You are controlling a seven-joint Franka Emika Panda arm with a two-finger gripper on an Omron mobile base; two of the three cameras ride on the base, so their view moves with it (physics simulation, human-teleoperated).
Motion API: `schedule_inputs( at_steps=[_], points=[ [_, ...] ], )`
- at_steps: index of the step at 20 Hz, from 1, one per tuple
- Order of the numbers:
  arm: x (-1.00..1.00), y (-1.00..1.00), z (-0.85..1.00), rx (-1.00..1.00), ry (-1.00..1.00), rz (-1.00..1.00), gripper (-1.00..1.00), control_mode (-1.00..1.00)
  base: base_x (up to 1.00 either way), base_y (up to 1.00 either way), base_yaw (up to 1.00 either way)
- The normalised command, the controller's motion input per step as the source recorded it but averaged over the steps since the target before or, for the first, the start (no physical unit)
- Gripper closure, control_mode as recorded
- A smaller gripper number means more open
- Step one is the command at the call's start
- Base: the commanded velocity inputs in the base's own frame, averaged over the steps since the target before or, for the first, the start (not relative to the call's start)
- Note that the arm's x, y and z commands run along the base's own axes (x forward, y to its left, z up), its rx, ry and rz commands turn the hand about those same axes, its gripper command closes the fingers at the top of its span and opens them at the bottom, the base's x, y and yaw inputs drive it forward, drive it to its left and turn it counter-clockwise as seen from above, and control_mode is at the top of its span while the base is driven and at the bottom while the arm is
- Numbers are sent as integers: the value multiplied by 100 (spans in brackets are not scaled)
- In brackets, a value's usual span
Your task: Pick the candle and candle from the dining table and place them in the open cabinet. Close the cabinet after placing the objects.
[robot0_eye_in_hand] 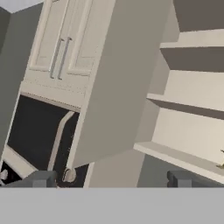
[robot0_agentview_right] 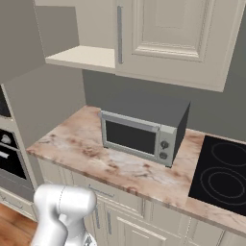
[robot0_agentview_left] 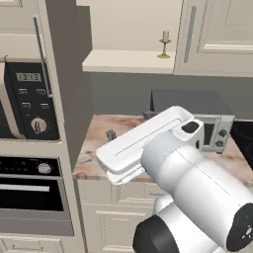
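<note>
Currently the released pincer (robot0_eye_in_hand: pixel 109 178) faces the cabinet (robot0_eye_in_hand: pixel 109 78); the brass-stick candle (robot0_agentview_left: pixel 165 44) stands upright on its shelf (robot0_eye_in_hand: pixel 183 159), off to one side.

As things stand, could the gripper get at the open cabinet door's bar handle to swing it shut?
Probably yes. The gripper is open and holds nothing. In the hand view it faces the edge of the open door, with nothing between. The candle on its brass stick stands on the shelf, away from that door.
</note>
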Motion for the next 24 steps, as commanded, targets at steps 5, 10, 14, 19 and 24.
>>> schedule_inputs(
  at_steps=[5, 10, 14, 19, 24],
  points=[
    [10, 79, -2, -1, 0, -15, -100, -100, 0, 0, 0],
    [13, 75, -1, 0, 0, -21, -100, -100, 0, 0, 0],
    [18, 60, 0, 0, 0, -33, -100, -100, 0, 0, 0],
    [31, 25, -1, 0, 0, -26, -100, -100, 0, 0, 0],
    [49, 11, 0, 0, 0, -20, -100, -100, 0, 0, 0]
  ],
)
